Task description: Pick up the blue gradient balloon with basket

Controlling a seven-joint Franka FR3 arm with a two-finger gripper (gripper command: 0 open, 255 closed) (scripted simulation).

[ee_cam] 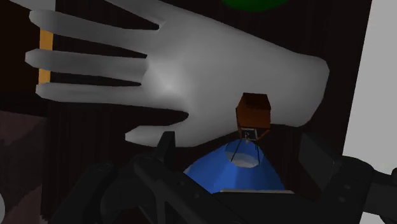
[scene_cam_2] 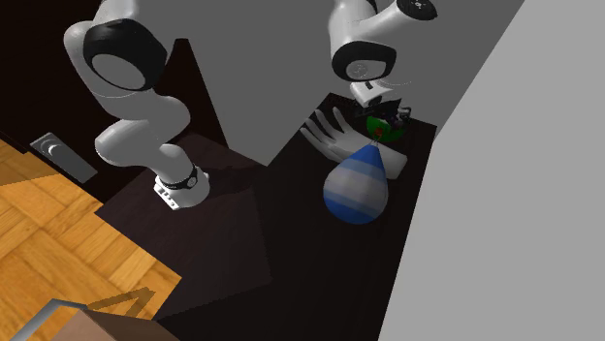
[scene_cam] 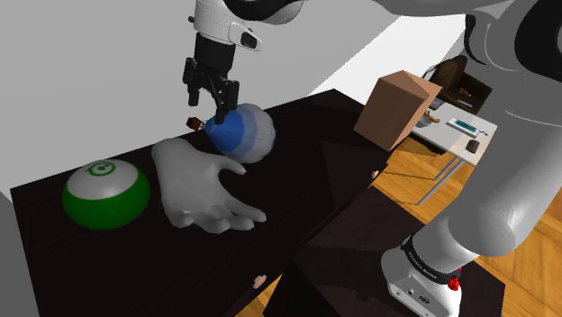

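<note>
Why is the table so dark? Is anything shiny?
Shoulder view: the table is dark brown and dimly lit; the green ball is brighter on top. Wrist view: a soft bright patch sits on the white hand. Second exterior view: the balloon stands out against the dark table.

Found the ball (scene_cam: 106,194) at the left end of the table (scene_cam: 311,149) in the shoulder view, the model hand (scene_cam: 194,185) just right of it, pointing toward the near edge, and the balloon (scene_cam: 245,133) on its side just behind that hand. Saw the basket (scene_cam: 192,121) at the balloon's narrow end, beside the model hand's wrist, with the gripper (scene_cam: 217,112) above that end, fingers apart on either side of it. Noted the stand (scene_cam: 347,275) before the table at the view's lower right, and a box (scene_cam: 396,110) by the table's right end.
</note>
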